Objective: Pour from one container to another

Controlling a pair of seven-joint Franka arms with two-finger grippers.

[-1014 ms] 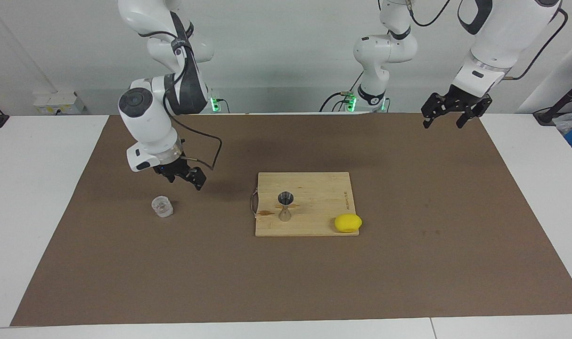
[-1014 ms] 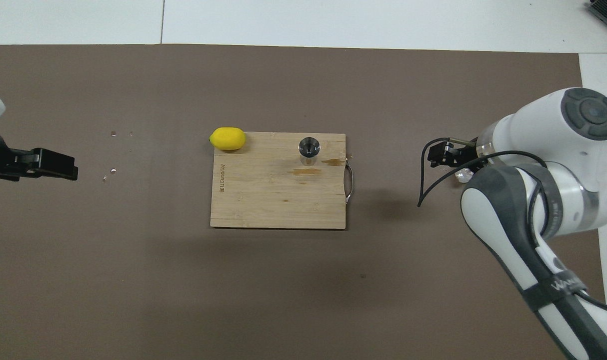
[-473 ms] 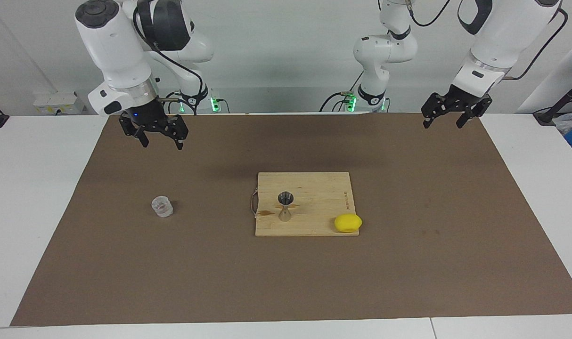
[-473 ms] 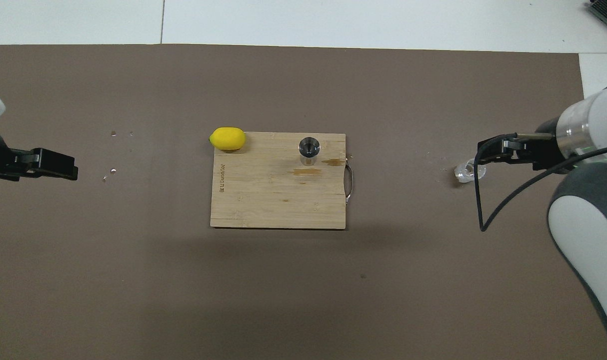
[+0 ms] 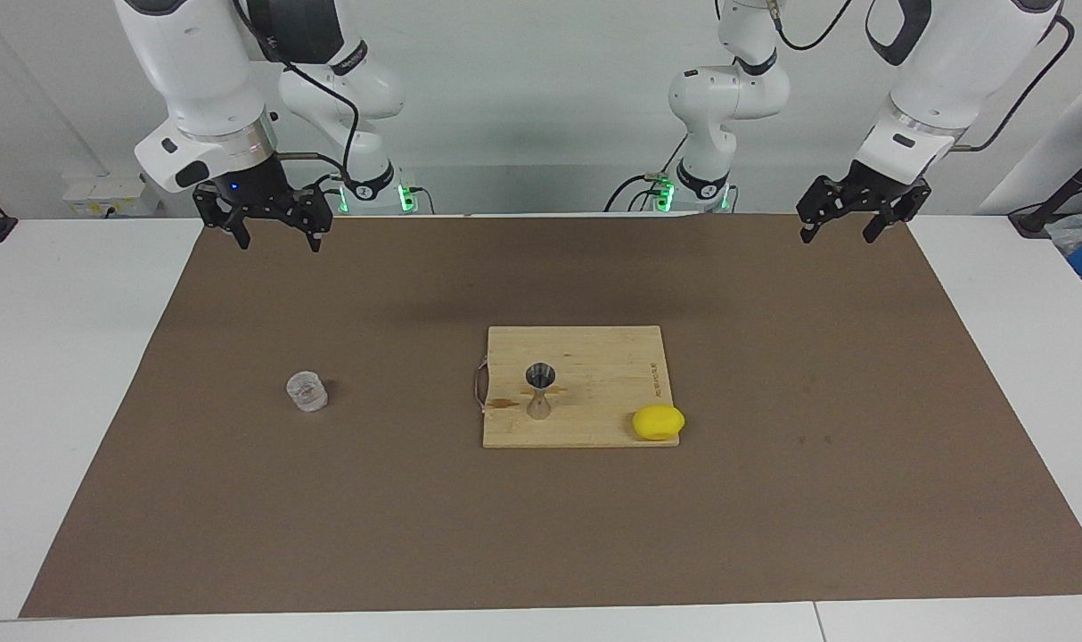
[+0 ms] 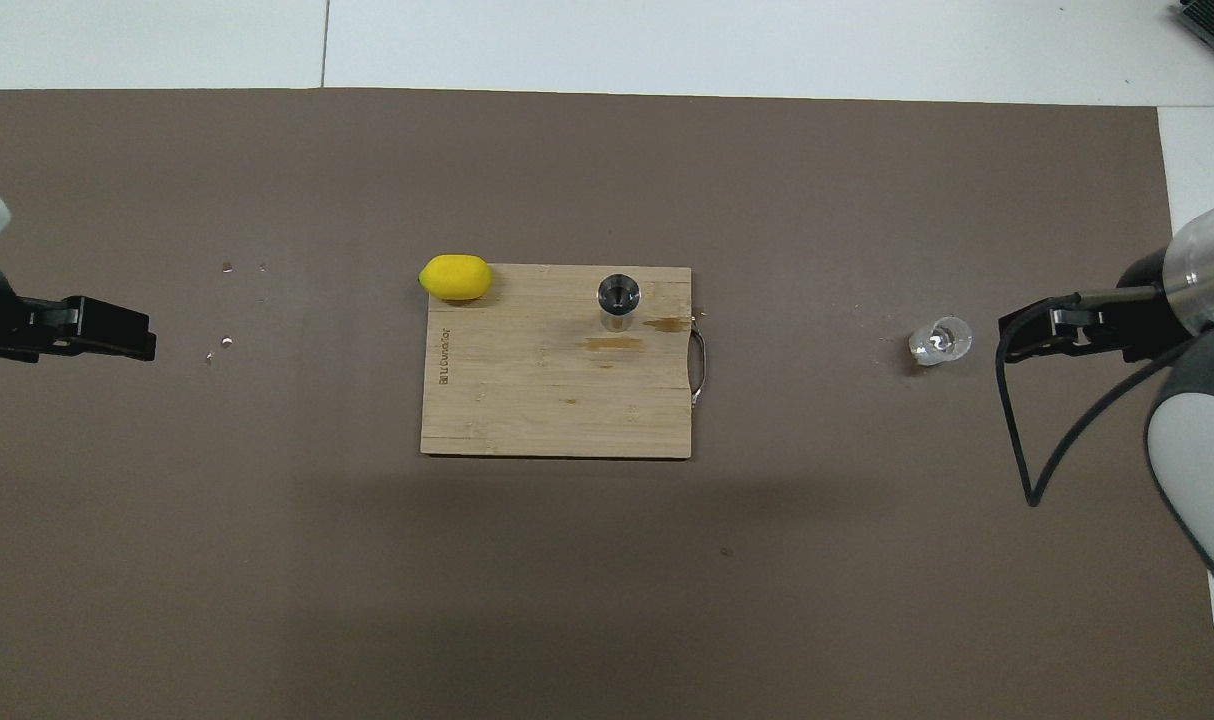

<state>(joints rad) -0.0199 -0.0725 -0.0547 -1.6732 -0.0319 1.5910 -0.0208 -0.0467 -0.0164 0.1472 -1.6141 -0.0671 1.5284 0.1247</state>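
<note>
Glass cup [image 5: 307, 390] standing alone on the mat; jigger [image 5: 540, 389] upright on board; left tool [image 5: 847, 219] and right tool [image 5: 273, 229] raised, released, empty.

A wooden cutting board [image 5: 594, 392] lies flat at the middle of a brown mat [image 5: 773, 499] that covers most of the white worktop [image 5: 60, 357]. The board has a thin metal handle [image 5: 479, 383] on its edge toward the right arm's end — and a darker stain [image 6: 612, 343] on its surface. A yellow lemon [image 5: 658, 422] rests on the board's corner farthest from the robots, toward the left arm's end, overhanging the edge.
</note>
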